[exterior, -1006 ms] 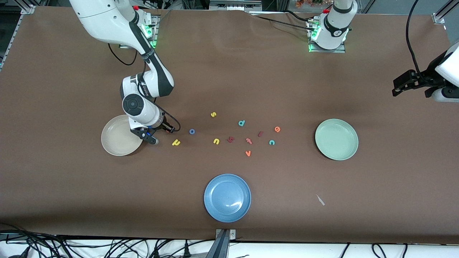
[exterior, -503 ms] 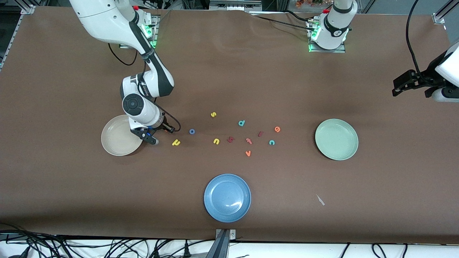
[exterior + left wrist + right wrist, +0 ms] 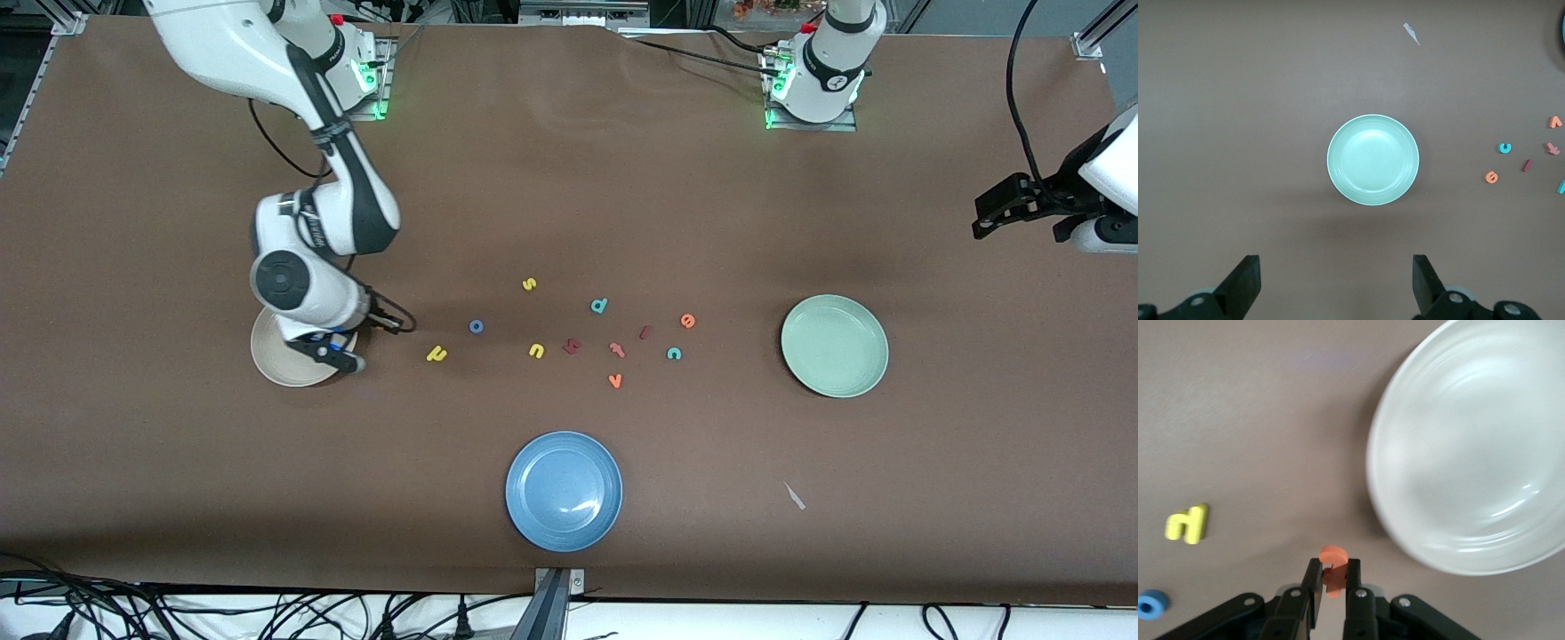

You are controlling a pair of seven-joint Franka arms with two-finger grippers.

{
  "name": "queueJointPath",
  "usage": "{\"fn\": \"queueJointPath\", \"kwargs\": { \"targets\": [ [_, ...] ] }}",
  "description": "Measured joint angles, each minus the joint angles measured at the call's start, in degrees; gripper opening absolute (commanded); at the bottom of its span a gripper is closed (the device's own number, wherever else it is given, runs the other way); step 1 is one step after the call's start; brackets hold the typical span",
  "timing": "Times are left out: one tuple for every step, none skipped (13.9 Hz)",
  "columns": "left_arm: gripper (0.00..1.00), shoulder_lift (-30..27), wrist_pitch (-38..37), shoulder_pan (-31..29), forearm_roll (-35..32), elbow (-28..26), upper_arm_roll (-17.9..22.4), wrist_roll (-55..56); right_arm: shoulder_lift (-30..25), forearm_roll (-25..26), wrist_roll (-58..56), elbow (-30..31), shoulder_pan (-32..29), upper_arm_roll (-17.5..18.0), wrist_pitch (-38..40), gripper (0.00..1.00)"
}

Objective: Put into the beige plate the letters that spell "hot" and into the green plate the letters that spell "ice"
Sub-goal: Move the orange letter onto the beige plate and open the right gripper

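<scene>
Front view: the right gripper (image 3: 331, 354) hangs over the beige plate (image 3: 271, 360) at its rim toward the yellow h (image 3: 436, 354); carry it over the plate's middle before letting go. The left gripper (image 3: 1013, 206) waits, well apart from that plate.

Left wrist view: its fingers (image 3: 1245, 283) stand wide above bare table, off to the side of the green plate (image 3: 1373, 160).

Right wrist view: the fingers pinch the orange t (image 3: 1333, 568), probably only by its stem, so lower gently.

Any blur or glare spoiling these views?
Right wrist view: the beige plate is smeared, with soft sheen; the orange t in the right tool stays sharp. Front view: a small highlight on the blue plate. Left wrist view: crisp, evenly lit.
</scene>
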State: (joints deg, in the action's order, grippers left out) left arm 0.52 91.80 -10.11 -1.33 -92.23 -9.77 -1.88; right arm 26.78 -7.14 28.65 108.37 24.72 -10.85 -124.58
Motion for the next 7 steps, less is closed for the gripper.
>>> {"fn": "queueJointPath", "kwargs": {
  "targets": [
    [1.0, 0.0, 0.0, 0.0, 0.0, 0.0, 0.0, 0.0, -1.1, 0.0, -4.0, 1.0, -0.1, -1.7, 0.3, 0.08],
    [1.0, 0.0, 0.0, 0.0, 0.0, 0.0, 0.0, 0.0, -1.8, 0.0, -7.3, 2.0, -0.2, -3.1, 0.3, 0.15],
    [1.0, 0.0, 0.0, 0.0, 0.0, 0.0, 0.0, 0.0, -2.2, 0.0, -10.2, 3.1, -0.3, -4.4, -0.1, 0.25],
    [1.0, 0.0, 0.0, 0.0, 0.0, 0.0, 0.0, 0.0, -2.4, 0.0, -12.3, 4.1, -0.3, -5.4, -1.0, 0.61],
    [1.0, 0.0, -0.1, 0.0, 0.0, 0.0, 0.0, 0.0, -2.3, 0.0, -13.6, 5.1, -0.5, -5.9, -2.4, 1.0],
    [1.0, 0.0, -0.4, 0.0, 0.0, 0.0, 0.0, 0.0, -2.2, 0.0, -14.2, 5.8, -0.6, -6.1, -3.5, 1.0],
    [1.0, 0.0, -0.8, -0.1, 0.0, 0.0, 0.0, 0.0, -2.1, 0.0, -14.3, 6.0, -0.7, -6.2, -4.0, 1.0]
  ]
}}
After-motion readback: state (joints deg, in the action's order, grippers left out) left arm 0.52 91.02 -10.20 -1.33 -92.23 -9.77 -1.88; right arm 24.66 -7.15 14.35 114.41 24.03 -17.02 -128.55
